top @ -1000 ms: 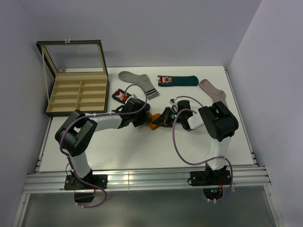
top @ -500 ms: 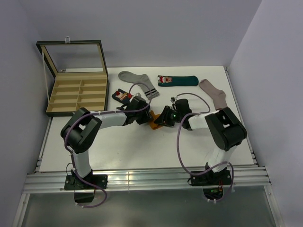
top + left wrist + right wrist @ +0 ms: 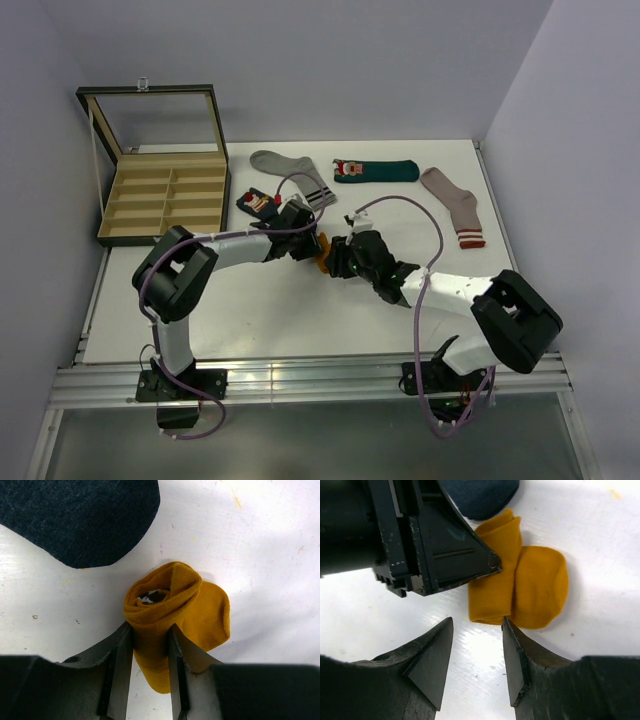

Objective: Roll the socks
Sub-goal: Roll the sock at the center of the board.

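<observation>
Left wrist view shows the mustard sock [image 3: 172, 612] best. It is rolled up into a fat little roll. At the end of the roll you can see the layers curl round like a snail shell, with a bit of white and dark cloth peeking out of the middle. One loose flap is not rolled in. It lies flat on the desk [image 3: 300, 320], right beside the roll.

The left fingers [image 3: 124, 650] are closed on the roll, one on each side, and they squeeze it a little. The gap between them is narrow, just as wide as the roll.

The right fingers [image 3: 432, 650] are partly open, about half way. They hold nothing. Their tips sit just at the near edge of the mustard sock, and one tip is right by the loose flap. I cannot tell if it touches the cloth.

The roll lies near the middle of the desk, between the two arms. The navy sock [image 3: 258, 203] lies flat just behind it, very near but not touching. It has a little red and white figure on it.

Farther back, the teal sock [image 3: 375, 170] lies flat and straight, with the same kind of figure at one end. A grey sock [image 3: 292, 172] with dark stripes lies to the left of it. A pinkish sock [image 3: 455, 207] with red stripes lies off to the right.

At the back left stands a wooden box [image 3: 165, 195] with its glass lid up. Inside it are many small compartments.
</observation>
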{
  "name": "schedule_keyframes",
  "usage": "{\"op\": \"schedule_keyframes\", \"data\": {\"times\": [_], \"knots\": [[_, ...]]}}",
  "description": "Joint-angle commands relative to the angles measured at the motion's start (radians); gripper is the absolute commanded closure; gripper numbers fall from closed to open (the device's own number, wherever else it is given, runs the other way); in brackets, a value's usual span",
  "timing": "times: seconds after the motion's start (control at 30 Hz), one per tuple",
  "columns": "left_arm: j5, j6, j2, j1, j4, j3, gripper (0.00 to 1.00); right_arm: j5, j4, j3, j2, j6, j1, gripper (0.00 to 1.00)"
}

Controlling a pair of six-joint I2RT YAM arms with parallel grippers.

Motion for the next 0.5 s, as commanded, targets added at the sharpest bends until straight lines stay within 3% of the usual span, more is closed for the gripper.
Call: {"op": "schedule_keyframes", "data": {"times": [0.0,0.47], "knots": [[-0.030,0.047,0.055,-0.013,-0.118,-0.006,0.66,0.183,0.056,0.008,0.016,-0.109,0.053,0.48],[-0.017,0.053,0.052,-0.014,-0.135,0.005,0.66,0.372,0.104,0.118,0.177,-0.252,0.203,0.47]]}}
